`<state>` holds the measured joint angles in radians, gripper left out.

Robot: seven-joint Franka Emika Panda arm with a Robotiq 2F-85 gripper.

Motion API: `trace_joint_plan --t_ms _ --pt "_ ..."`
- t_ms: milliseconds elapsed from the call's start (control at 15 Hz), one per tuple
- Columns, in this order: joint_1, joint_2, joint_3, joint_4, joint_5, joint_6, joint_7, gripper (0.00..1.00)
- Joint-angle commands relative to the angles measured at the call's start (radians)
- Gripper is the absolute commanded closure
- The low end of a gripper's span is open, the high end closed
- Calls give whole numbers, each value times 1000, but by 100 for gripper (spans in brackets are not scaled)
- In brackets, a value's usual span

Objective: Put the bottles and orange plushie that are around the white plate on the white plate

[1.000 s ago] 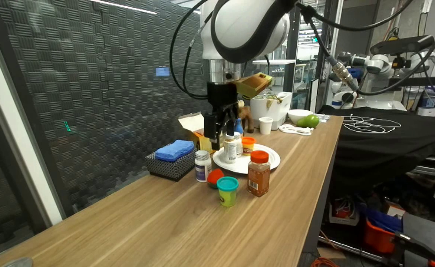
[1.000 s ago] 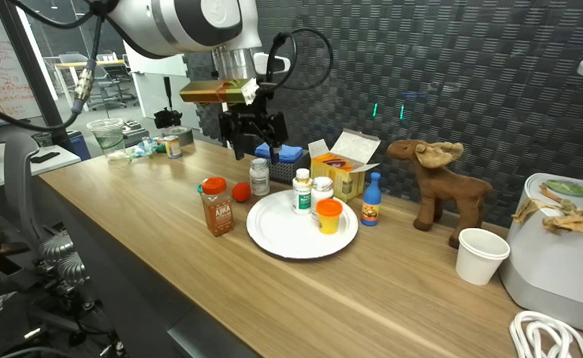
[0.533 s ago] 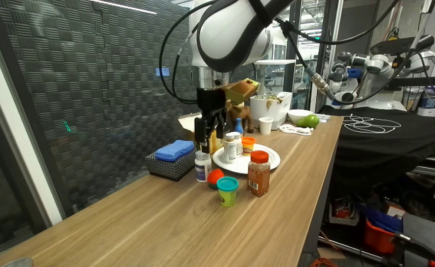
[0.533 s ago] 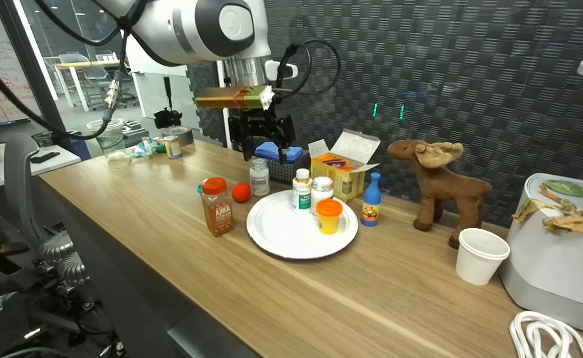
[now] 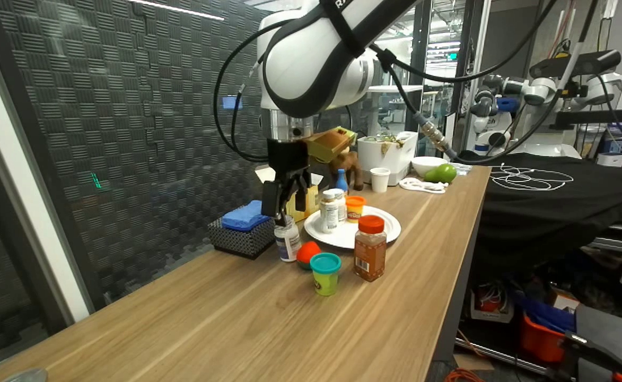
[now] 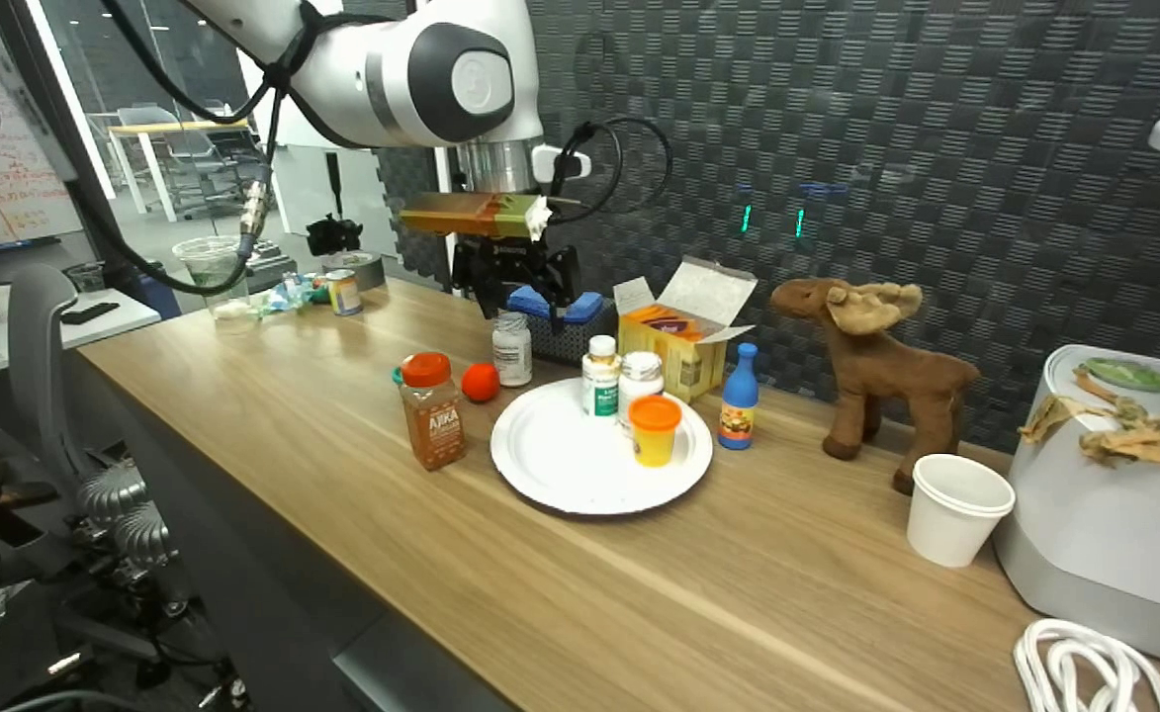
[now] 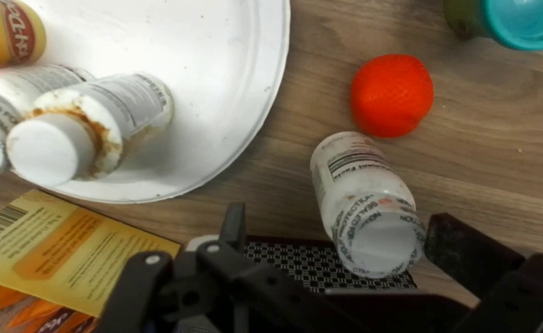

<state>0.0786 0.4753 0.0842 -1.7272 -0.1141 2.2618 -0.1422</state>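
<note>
My gripper [image 7: 336,226] stands open around the cap of a loose white bottle [image 7: 359,185]; the right finger [image 7: 465,252] seems to touch the cap, while a gap shows at the left one. This bottle leans slightly in an exterior view [image 5: 288,245]. Beside it sits the orange plushie [image 7: 391,95], round with a dark green underside [image 5: 305,264]. On the white plate [image 6: 550,465] two white bottles [image 6: 600,391] stand next to a yellow tub [image 6: 653,447] with an orange lid. An amber bottle [image 6: 435,420] with a red cap stands on the table near the plate.
A green tub [image 5: 325,278] with a teal lid stands near the plushie. Behind the loose bottle is a black patterned box [image 5: 243,239] bearing a blue cloth [image 5: 244,215]. An opened yellow box [image 6: 683,361], a blue bottle [image 6: 738,400] and a brown moose [image 6: 886,366] stand beyond the plate.
My gripper has moved away from the plate and down over the loose white bottle, staying open. That bottle has shifted slightly and now leans. The things on the plate have not moved.
</note>
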Motion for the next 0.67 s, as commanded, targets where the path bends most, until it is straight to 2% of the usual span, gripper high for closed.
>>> trace_joint_plan --t_ms 0,600 --pt "-1 27 11 56 22 -5 -23 0" --pt "0 5 19 43 24 15 -22 0"
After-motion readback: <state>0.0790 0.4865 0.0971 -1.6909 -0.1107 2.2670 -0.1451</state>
